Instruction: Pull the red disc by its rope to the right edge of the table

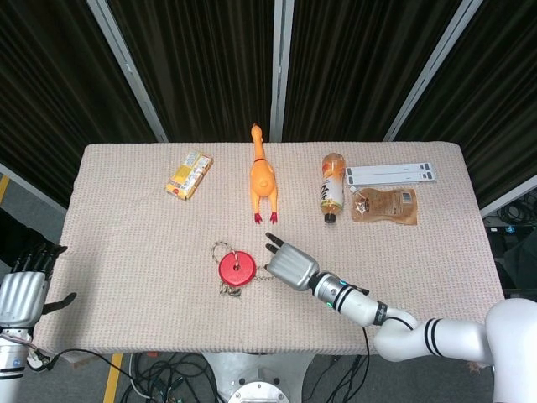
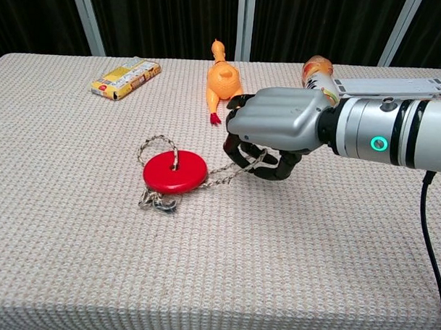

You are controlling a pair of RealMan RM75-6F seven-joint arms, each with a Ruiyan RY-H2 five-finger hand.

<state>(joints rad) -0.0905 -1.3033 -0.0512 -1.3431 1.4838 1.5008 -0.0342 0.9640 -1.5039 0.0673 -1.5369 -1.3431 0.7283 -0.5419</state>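
The red disc (image 1: 237, 269) (image 2: 175, 171) lies flat on the beige tablecloth, slightly left of centre near the front. A braided rope (image 2: 224, 175) runs through its hole and stretches taut to the right. My right hand (image 1: 290, 264) (image 2: 276, 131) grips that rope, its fingers curled around the strand just right of the disc. A loose loop of rope (image 2: 155, 143) lies behind the disc and a knot (image 2: 157, 202) in front. My left hand (image 1: 23, 290) hangs off the table's left edge with its fingers apart, holding nothing.
A rubber chicken (image 1: 262, 176) lies behind the disc. At the back right are a bottle (image 1: 332, 186), a brown pouch (image 1: 385, 206) and a white strip (image 1: 391, 174). A yellow snack box (image 1: 189, 175) sits back left. The table's right edge (image 1: 480, 218) lies far right.
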